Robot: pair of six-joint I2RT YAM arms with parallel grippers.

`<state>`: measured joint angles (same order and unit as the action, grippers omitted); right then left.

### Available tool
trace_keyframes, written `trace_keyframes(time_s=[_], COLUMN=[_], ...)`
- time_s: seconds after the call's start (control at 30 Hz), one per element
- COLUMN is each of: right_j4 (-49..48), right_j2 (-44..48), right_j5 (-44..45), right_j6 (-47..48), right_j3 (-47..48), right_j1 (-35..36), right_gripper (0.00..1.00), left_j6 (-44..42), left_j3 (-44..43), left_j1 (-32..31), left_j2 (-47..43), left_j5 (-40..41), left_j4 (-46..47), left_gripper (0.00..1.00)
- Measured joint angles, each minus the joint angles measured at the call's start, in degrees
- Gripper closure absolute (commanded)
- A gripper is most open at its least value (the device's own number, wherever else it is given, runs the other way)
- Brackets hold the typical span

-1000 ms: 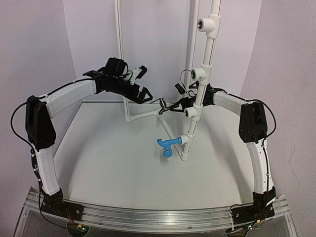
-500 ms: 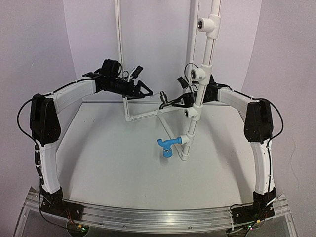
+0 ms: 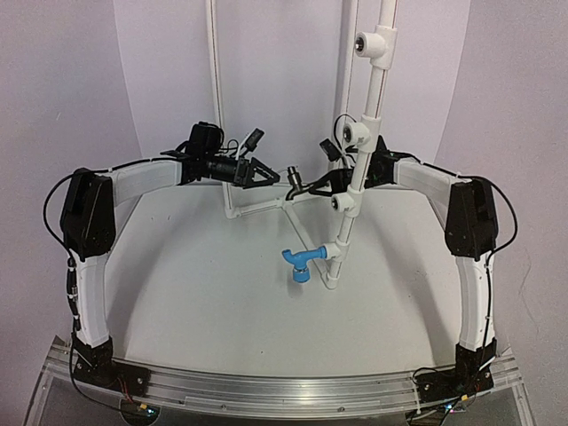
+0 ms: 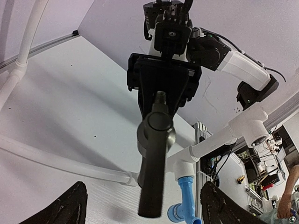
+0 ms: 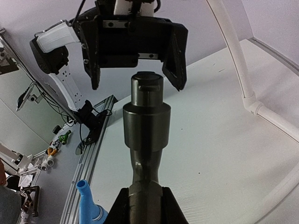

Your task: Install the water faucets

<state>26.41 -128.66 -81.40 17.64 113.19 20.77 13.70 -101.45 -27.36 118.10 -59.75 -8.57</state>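
Note:
The black faucet (image 3: 294,182) hangs in mid-air above the table's back, held by my right gripper (image 3: 312,186), which is shut on its base (image 5: 146,200). Its barrel (image 5: 146,119) points up, and my left gripper (image 3: 259,171) is open and empty just left of it. In the left wrist view the faucet (image 4: 154,158) hangs between and beyond my spread fingers (image 4: 70,210), not touching them. The blue faucet (image 3: 302,261) sits plugged into the lowest tee (image 3: 335,251) of the white pipe stand; it also shows in both wrist views (image 4: 187,207) (image 5: 88,203).
The white pipe stand (image 3: 366,124) rises at the back right with empty tees (image 3: 344,204) (image 3: 356,133) (image 3: 371,43) facing forward. Its base pipes (image 3: 266,206) lie on the table under both grippers. A thin white pipe (image 3: 214,80) stands at the back left.
My left gripper has swung right and turned to face the black faucet, closing most of the gap. My right gripper has lifted the faucet slightly.

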Motion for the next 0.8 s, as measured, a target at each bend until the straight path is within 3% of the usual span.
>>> trace_keyframes(time_s=[0.2, 0.37, 0.8], right_j4=[0.0, 0.0, -0.1], right_j2=[2.4, 3.7, 4.7], right_j5=[-0.4, -0.5, -0.7], right_j6=[0.6, 1.0, -0.4], right_j3=[-2.1, -3.0, -4.2], right_j1=[0.9, 1.4, 1.5], right_gripper=[1.0, 1.0, 1.0], left_j6=[-0.2, -0.2, 10.3], left_j3=[0.0, 1.1, 10.9], left_j1=[-2.3, -4.0, -4.9], left_j2=[1.7, 2.0, 2.0], left_j5=[-0.7, -2.1, -4.6], left_j4=[3.3, 7.9, 29.5], left_gripper=[0.28, 0.42, 0.53])
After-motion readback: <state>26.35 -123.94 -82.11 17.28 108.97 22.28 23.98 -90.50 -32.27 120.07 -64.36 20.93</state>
